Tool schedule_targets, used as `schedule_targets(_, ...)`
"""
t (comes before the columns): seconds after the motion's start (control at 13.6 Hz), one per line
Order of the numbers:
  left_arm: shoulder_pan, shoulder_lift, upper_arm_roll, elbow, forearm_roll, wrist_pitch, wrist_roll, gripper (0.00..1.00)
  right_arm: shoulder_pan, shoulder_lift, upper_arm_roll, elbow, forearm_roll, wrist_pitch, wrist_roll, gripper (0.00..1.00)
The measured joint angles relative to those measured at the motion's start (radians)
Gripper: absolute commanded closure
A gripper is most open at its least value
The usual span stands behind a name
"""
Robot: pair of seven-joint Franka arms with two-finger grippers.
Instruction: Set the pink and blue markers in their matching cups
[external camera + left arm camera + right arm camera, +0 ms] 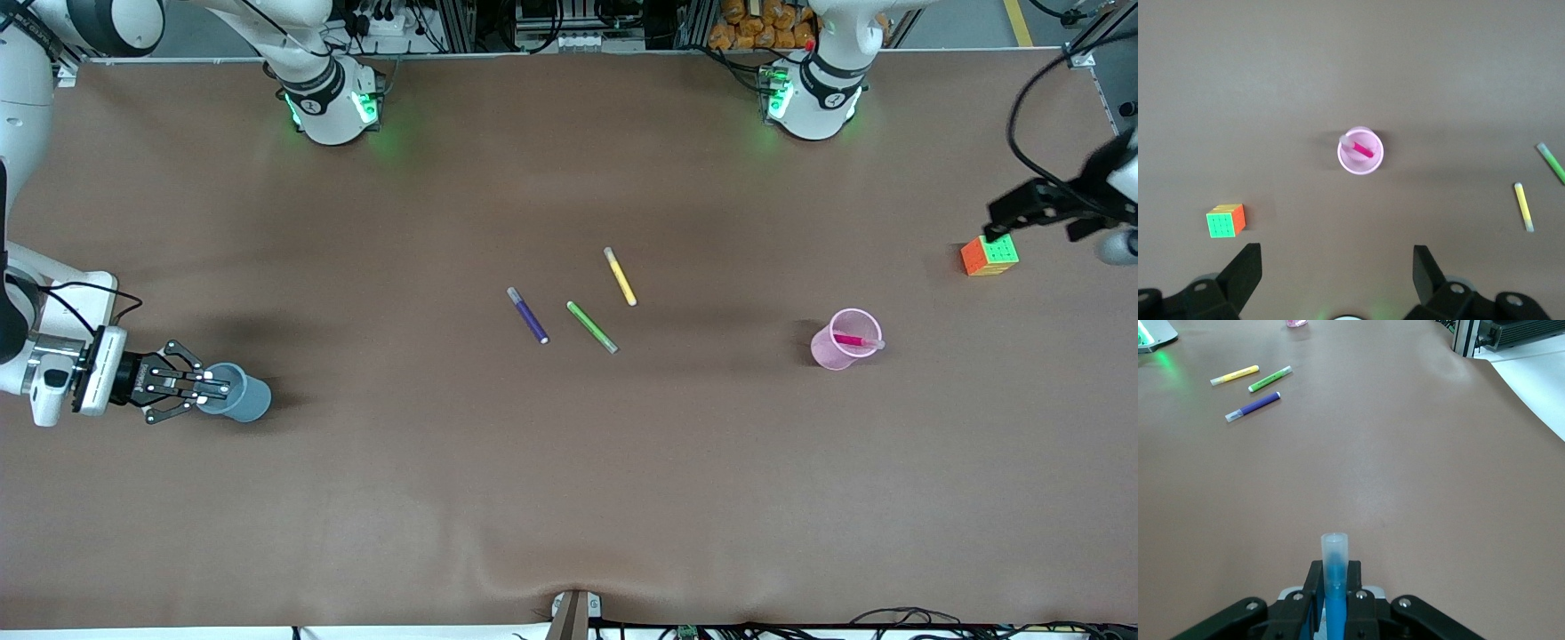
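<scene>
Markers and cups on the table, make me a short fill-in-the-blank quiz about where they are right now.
1. The pink marker stands inside the ____ cup.
2. The right gripper, over the blue cup, is shut on the ____ marker.
3. The open left gripper waits above the multicoloured ____.
4. The yellow, purple and ____ markers lie loose mid-table.

Missing words: pink; blue; cube; green

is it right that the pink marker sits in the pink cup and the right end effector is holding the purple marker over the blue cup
Not quite. The right end effector holds the blue marker, as the right wrist view shows; the purple marker lies on the table. The pink marker is in the pink cup, and the grip is over the blue cup.
</scene>
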Motion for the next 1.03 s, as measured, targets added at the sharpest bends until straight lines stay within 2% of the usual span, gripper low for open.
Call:
schedule_targets(0.07,-0.048,-0.023,0.045,-0.027,0.0,0.0,-0.002,0.0,0.0,0.002,0.0,0.0,0.0,0.0,-0.002,0.7)
schedule_targets(0.15,-0.076,-0.041,0.076,-0.043,0.0,0.0,-0.002,0.0,0.0,0.004,0.0,0.0,0.0,0.001,-0.003,0.25)
schedule_targets(0.22,-0.083,-0.053,0.091,-0.053,0.0,0.0,-0.002,0.0,0.0,0.005,0.0,0.0,0.0,0.001,-0.003,0.0)
schedule_targets(0.59,-0.085,-0.059,0.1,-0.059,0.0,0.001,-0.001,0.0,-0.004,0.007,0.0,0.011,0.003,0.001,0.044,0.0)
schedule_targets(1.03,-0.085,-0.059,0.107,-0.058,0.0,0.004,0.0,0.0,0.015,-0.006,0.01,0.137,-0.024,-0.003,0.302,0.0)
